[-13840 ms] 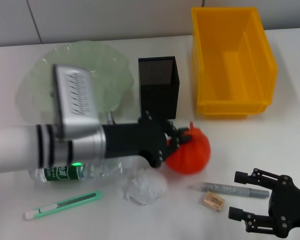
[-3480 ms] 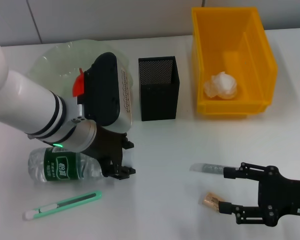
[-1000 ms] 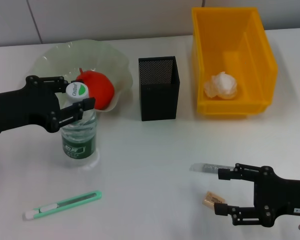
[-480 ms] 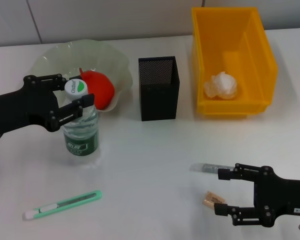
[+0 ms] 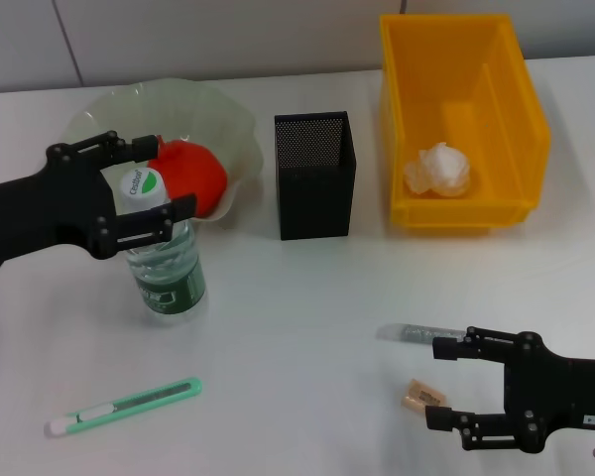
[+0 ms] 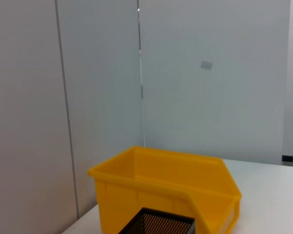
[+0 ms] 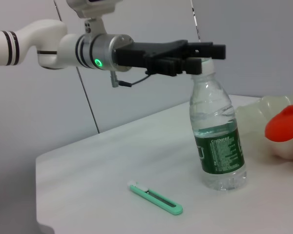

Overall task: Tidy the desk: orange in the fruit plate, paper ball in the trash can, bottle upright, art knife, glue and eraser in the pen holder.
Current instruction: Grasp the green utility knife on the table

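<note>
Left hand (image 5: 139, 193) open, fingers flanking the cap of the upright bottle (image 5: 164, 263). Right hand (image 5: 451, 382) open, glue (image 5: 416, 332) and eraser (image 5: 423, 397) on the table. Risk: withdrawal clipping the cap would topple the bottle.

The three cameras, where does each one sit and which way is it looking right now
Head: above the table, facing forward and down; shows left gripper at the bottle and right gripper.
Left wrist: on left arm, facing yellow bin and wall; no fingers visible.
Right wrist: on right arm, facing bottle and left gripper.
Head and right wrist share the bottle.
</note>
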Robot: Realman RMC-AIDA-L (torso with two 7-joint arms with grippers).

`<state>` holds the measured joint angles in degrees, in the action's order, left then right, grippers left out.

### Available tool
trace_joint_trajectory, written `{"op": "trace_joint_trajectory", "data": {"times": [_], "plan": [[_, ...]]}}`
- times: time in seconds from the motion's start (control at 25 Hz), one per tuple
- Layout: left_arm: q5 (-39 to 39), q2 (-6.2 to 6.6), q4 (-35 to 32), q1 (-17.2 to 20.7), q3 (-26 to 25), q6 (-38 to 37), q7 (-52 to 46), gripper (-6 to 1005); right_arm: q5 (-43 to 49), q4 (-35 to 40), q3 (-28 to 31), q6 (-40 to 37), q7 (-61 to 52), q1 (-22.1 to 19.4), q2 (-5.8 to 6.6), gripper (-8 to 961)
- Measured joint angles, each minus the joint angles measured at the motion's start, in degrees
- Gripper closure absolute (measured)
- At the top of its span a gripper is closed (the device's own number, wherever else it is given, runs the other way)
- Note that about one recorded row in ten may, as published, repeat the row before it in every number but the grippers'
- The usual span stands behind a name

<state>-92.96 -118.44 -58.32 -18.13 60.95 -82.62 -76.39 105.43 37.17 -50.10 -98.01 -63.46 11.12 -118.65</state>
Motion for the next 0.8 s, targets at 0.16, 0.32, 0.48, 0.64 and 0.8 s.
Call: {"op": "trace_joint_trajectory", "data": {"times": [0.16, 0.32, 0.48, 0.64, 0.8], "plan": [[0.93, 0.03, -8.52, 3.39, -1.08, -4.63, -2.07, 240, 0.01, 0.0, 0.15, 0.01, 0.0, -0.16, 0.0, 155], [0.18, 0.06, -20.22, 7.54, 1.12, -6.45, -6.65, 204, -0.21, 0.27, 0.7, -0.03, 0.0, -0.28, 0.1, 155], [-4.45, 0.09, -30.74, 10.52, 3.75, -7.96, -10.75, 207, -0.14, 0.39, 0.9, -0.1, -0.03, -0.26, 0.21, 155], [-11.09, 0.07, -35.89, 10.72, 4.93, -10.95, -12.71, 210, -0.17, 0.51, 1.88, -0.56, -0.04, -0.41, 0.58, 155], [-20.08, 0.07, -38.47, 8.44, 5.95, -14.63, -19.54, 213, 0.05, 0.61, 4.88, -1.01, 0.38, -0.57, 0.93, 155]]}}
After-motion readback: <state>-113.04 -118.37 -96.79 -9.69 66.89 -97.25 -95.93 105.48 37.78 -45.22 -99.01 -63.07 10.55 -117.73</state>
